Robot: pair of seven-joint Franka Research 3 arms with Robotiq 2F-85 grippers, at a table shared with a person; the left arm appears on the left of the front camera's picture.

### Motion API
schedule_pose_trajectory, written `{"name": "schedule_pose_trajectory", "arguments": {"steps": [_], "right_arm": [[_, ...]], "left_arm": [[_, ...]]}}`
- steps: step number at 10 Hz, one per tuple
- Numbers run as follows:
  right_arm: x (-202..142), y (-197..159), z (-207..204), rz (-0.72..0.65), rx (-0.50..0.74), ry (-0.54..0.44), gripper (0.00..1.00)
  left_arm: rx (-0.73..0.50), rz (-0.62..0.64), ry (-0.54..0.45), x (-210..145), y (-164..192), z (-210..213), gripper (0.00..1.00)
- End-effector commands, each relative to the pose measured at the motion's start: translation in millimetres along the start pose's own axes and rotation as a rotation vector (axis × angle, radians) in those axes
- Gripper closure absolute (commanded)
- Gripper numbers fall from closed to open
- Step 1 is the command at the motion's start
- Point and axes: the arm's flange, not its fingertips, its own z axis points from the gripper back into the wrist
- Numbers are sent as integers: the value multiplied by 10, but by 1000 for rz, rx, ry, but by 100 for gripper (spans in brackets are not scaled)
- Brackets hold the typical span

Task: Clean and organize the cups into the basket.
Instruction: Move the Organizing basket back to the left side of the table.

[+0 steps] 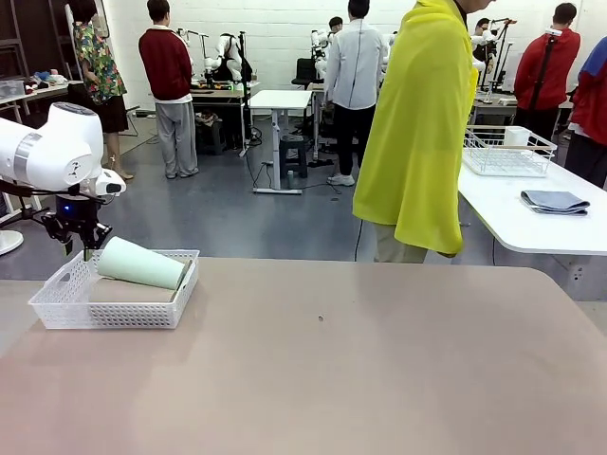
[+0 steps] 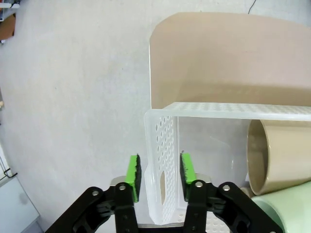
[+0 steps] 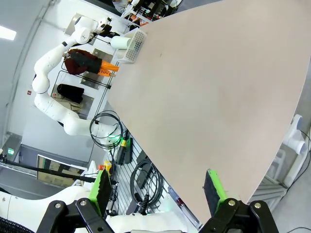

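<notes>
Cups: pale mint-green tapered cup (image 1: 140,263) and tan-brown cup (image 2: 277,155) lie inside white lattice basket (image 1: 66,305), table's left edge; none remaining outside. Left gripper (image 2: 159,177) straddles basket wall, jaws apart; right gripper (image 3: 158,189) wide open, empty.

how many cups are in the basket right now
2 in view: a mint-green cup lying on top, and a tan cup on its side under it in the basket. More may be hidden underneath.

Left tool (image 2: 159,177) astride the white basket's (image 2: 165,160) short end wall, pads apart; tan cup (image 2: 277,155) and mint-green cup (image 2: 286,213) inside.
</notes>
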Motion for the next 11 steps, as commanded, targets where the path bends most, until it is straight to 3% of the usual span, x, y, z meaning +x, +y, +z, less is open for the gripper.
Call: {"name": "schedule_pose_trajectory", "arguments": {"steps": [1, 3, 8, 9, 11], "right_arm": [[-16, 20, -24, 13, 3, -5, 0], [-16, 20, -24, 13, 3, -5, 0], [-16, 20, -24, 13, 3, -5, 0], [-16, 20, -24, 13, 3, -5, 0], [-16, 20, -24, 13, 3, -5, 0]], "left_arm": [[-12, 22, 13, 53, -20, 34, 14], [-11, 26, 13, 48, -13, 41, 0], [-7, 119, 11, -93, 46, 225, 0], [-87, 188, 9, -346, 179, 497, 0], [-105, 255, -19, -1102, 419, 985, 0]]}}
